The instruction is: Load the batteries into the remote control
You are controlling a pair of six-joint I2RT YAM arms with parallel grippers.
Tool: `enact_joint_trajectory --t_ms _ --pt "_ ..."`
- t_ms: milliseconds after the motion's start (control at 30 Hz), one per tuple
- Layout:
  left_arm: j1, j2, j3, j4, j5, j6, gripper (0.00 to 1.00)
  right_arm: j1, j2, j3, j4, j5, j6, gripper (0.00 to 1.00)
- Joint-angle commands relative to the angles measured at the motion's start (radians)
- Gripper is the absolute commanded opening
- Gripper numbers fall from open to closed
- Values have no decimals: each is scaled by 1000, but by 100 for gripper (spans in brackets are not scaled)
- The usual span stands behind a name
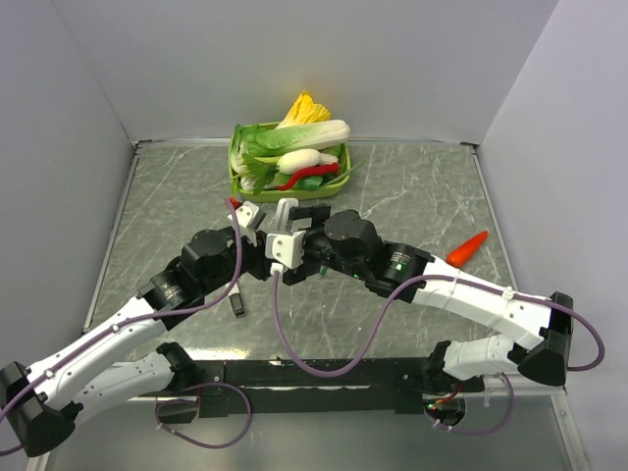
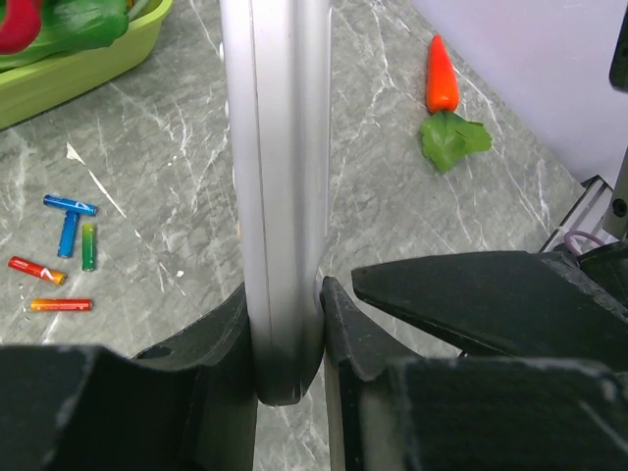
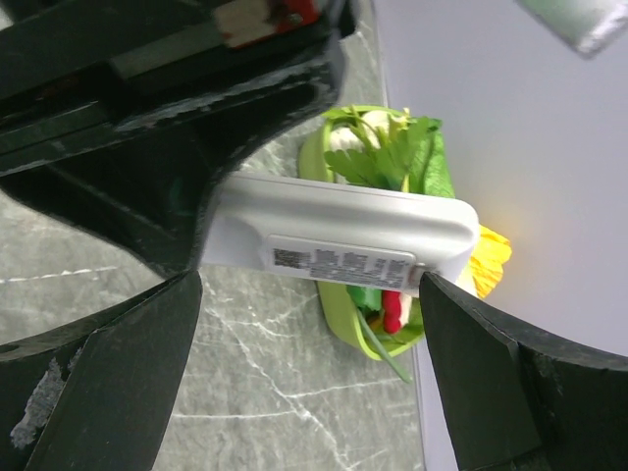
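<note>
Silver remote (image 2: 280,196) edge-on, apparently aloft; five small coloured batteries (image 2: 88,245) lie flat, clustered, well apart.

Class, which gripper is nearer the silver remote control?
Left. The left gripper is clamped on the remote control; the right gripper is open, spread either side of it, not touching.

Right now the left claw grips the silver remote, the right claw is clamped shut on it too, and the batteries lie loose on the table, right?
Not quite. The right claw is open wide, not clamped, as the right wrist view shows. The left claw does grip the silver remote, and the batteries lie loose on the table.
</note>
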Motion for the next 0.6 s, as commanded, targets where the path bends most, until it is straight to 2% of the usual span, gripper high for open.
enact_joint_trajectory --t_ms 0,567 --pt "-7 -23 51 32 0 -9 1 7 5 26 77 75 -20 99" --pt "-7 -34 54 43 6 -21 1 15 22 40 18 11 20 97"
